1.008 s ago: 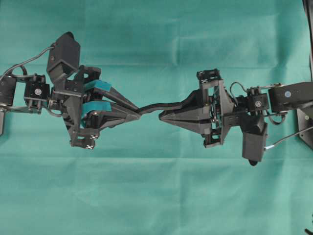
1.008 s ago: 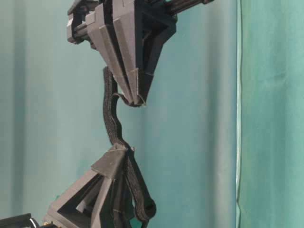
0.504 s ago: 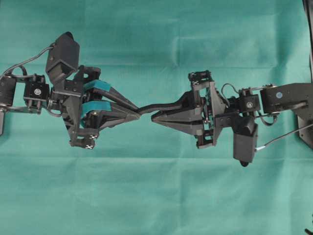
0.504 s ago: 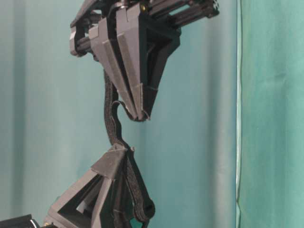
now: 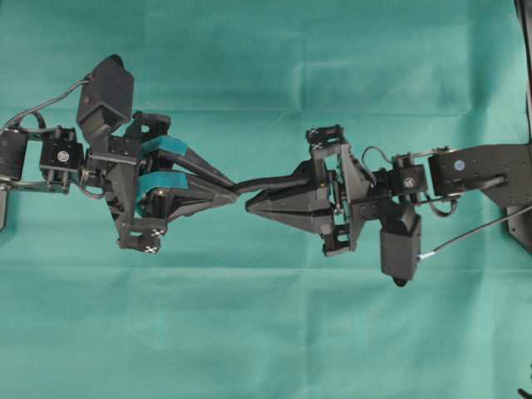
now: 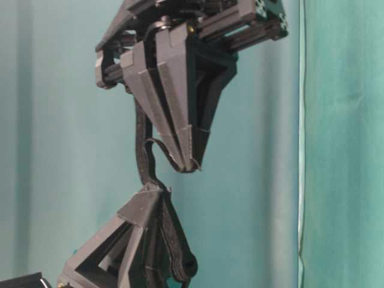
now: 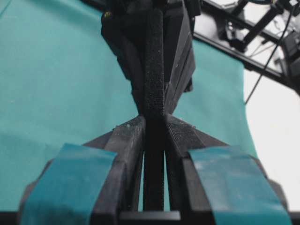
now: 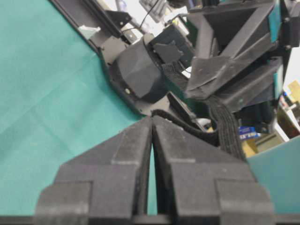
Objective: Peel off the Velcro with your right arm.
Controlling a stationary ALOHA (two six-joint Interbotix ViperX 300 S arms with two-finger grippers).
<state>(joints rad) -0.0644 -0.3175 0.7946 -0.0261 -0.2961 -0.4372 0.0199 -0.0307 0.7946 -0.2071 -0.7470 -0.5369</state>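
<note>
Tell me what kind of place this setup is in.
Probably a robotics lab bench: a teal cloth covers the table, two black arms meet over it on a Velcro strip, and black frame rails border the workspace.

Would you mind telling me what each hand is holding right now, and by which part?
Both hold the Velcro: the left hand clamps it partway along, the right hand pinches a thin layer of it at its fingertips.
</note>
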